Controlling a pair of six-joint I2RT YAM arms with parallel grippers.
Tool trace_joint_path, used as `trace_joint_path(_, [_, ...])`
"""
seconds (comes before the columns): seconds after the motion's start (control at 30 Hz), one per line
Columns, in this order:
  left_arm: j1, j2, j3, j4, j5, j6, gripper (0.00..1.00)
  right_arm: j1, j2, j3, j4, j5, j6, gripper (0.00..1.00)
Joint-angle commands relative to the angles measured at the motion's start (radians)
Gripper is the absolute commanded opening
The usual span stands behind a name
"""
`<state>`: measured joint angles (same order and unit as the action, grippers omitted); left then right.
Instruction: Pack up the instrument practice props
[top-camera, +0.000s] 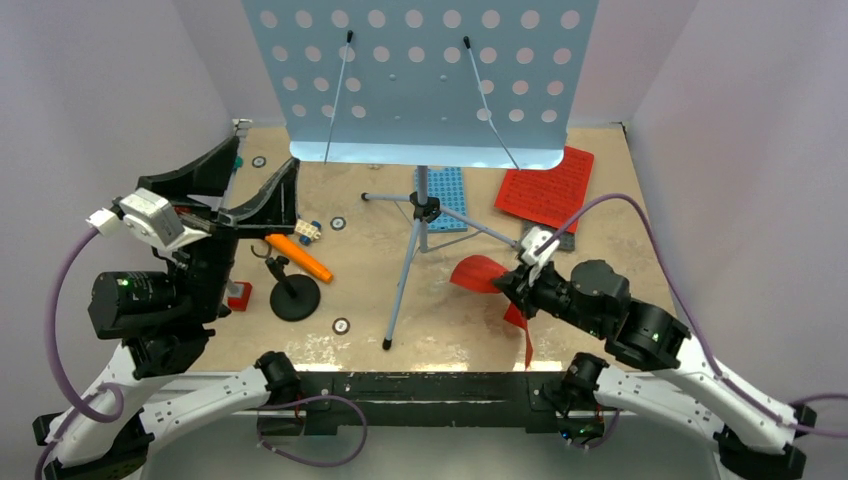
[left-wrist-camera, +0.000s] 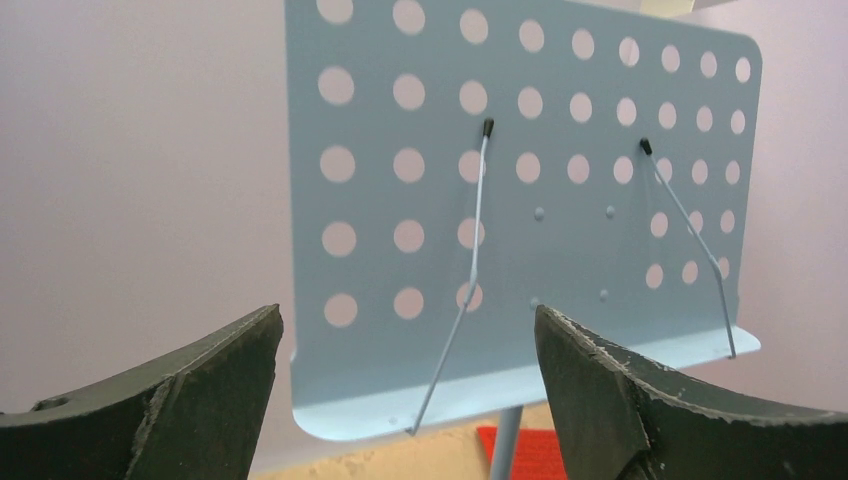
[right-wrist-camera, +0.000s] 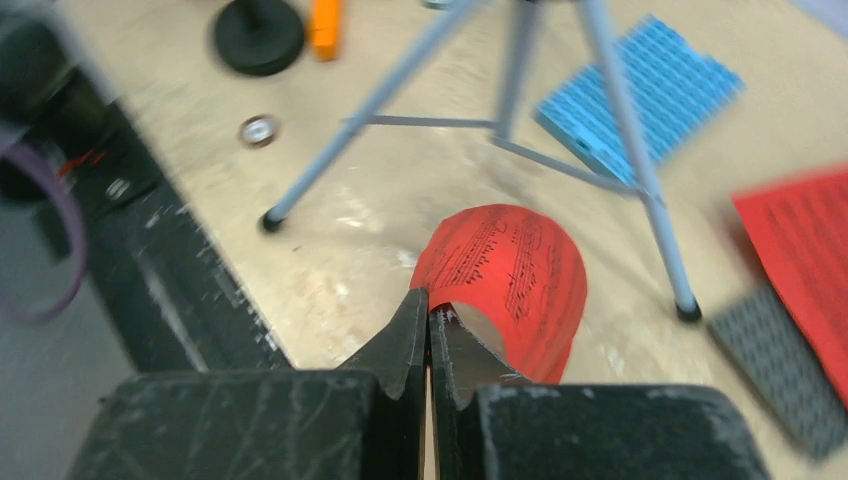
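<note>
My right gripper (top-camera: 516, 286) (right-wrist-camera: 428, 312) has its jaws pressed together on the edge of a red sheet-music page (top-camera: 480, 273) (right-wrist-camera: 512, 268). The page curls up into an arch in front of the fingertips. It sits near the front of the table (top-camera: 360, 300), right of centre and just beside one grey leg of the music stand (top-camera: 420, 75) (left-wrist-camera: 540, 200) (right-wrist-camera: 600, 120). In the top view a red strip also shows under the gripper toward the table's near edge; I can't tell whether it is the same sheet.

A second red page (top-camera: 545, 188) (right-wrist-camera: 800, 230) lies flat further back on the right. It is next to a grey studded plate (top-camera: 567, 240) (right-wrist-camera: 780, 365), and a blue studded plate (top-camera: 447, 195) (right-wrist-camera: 650, 90) lies behind the tripod.

The music stand is upright in the middle of the table, its pale-blue perforated desk facing my cameras with two thin wire page holders across it.

To its left, an orange stick lies beside a black round-based stand (top-camera: 295, 298) (right-wrist-camera: 258, 35), with a small brick car (top-camera: 308, 229) just behind it.

My left gripper (top-camera: 245, 185) (left-wrist-camera: 407, 330) is raised at the left side and points at the music stand's desk. Its jaws are wide apart with nothing between them.
</note>
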<state>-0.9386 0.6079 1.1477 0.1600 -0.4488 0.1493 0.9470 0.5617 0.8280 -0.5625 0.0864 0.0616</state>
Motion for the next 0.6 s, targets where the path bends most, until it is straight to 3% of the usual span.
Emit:
trace_joint_path(0.0, [-0.004,-0.030,-0.039,-0.074,-0.017,-0.136,1.00,-0.224,-0.063,-0.076,0.173,-0.033,0.217,0.00])
trace_joint_path(0.27, [-0.004,-0.101,-0.075,-0.158,-0.011,-0.290,1.00,-0.673,0.011,-0.068,0.312,-0.336,0.500,0.00])
trace_joint_path(0.4, [-0.003,-0.149,-0.094,-0.211,-0.015,-0.348,1.00,-0.924,0.146,-0.008,0.429,-0.518,0.711,0.00])
trace_joint_path(0.57, [-0.003,-0.219,-0.129,-0.252,-0.035,-0.392,1.00,-1.032,0.354,0.173,0.476,-0.473,0.777,0.00])
